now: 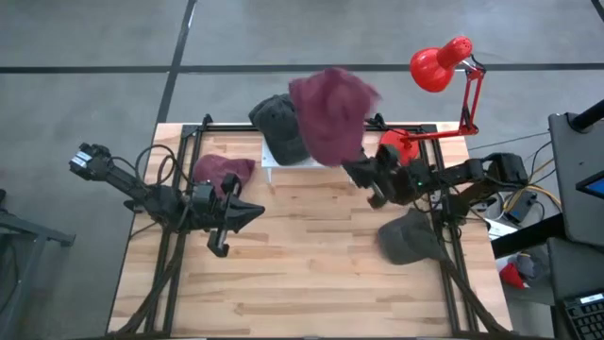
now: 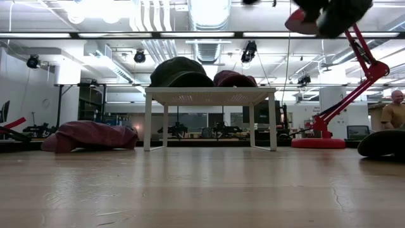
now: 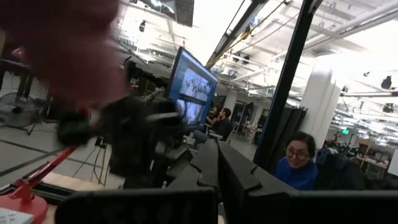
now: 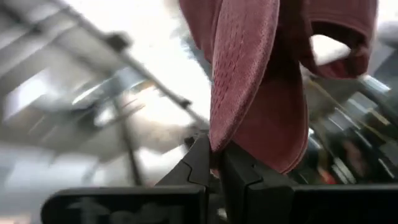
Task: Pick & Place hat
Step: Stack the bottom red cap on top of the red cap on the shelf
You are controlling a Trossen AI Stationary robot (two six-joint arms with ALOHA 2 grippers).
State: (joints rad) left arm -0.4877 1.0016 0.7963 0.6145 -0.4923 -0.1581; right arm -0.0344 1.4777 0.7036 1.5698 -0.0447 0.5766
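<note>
**A:** Above the right gripper (image 4: pixel 214 163): maroon hat (image 4: pixel 261 81), fabric edge pinched, held high over the table (image 1: pixel 321 274).
**B:** Handling?
**A:** Light, floppy. Probably safer gripped at the brim. Left gripper (image 1: pixel 247 215) pressed together, empty.

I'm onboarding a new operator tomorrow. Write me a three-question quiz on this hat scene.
1. True or false: the right gripper is shut on the maroon hat.
2. What lies on the white stand? A) two hats B) a lamp C) nothing
3. Which arm waits high over the table by the maroon hat lying at the left?

Key: 1 true; 2 A, a dark hat and a maroon one; 3 the left, its left gripper shut and holding nothing.
</note>
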